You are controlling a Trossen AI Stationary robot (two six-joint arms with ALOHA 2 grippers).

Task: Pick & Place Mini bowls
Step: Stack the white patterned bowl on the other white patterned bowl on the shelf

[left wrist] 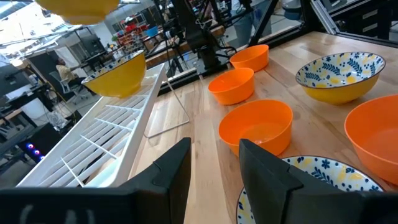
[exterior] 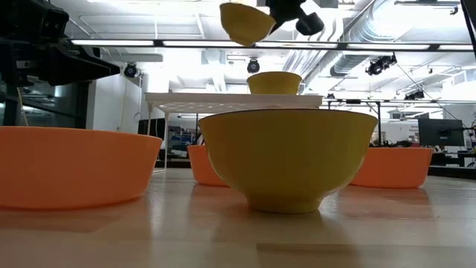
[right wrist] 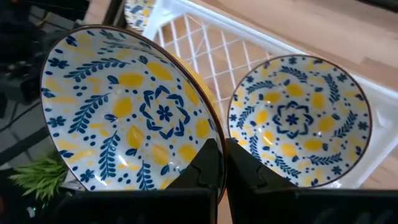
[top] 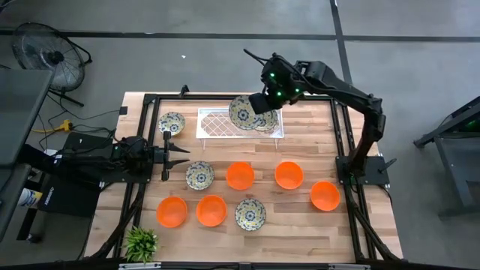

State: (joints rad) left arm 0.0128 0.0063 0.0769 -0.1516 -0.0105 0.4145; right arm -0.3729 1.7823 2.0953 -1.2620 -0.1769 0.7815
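The step in hand looks like the carry-and-place of a patterned bowl onto the white lattice tray [top: 217,124] at the far side of the surface [top: 315,225]. The right tool [right wrist: 222,163] is pinched narrow on the rim of a floral bowl [right wrist: 130,112], one finger inside and one outside, and holds it in the air above the tray, tilted, just beside a second floral bowl [right wrist: 298,118] that already sits on the tray. The next move, as I judge it, calls for lowering the carried bowl onto a bare part of the lattice beside the seated one, level enough not to knock it, then opening. The left tool [left wrist: 214,163] waits raised at the left of the surface with its fingers moderately apart and nothing between them, pointing toward a floral bowl [top: 199,175] just in front. The rest of the bowls lie on the surface: one floral bowl [top: 172,122] left of the tray, another [top: 250,214] near the front, and five orange bowls [top: 240,175] spread across the middle and near rows. A small green plant [top: 140,242] stands at the near left corner.
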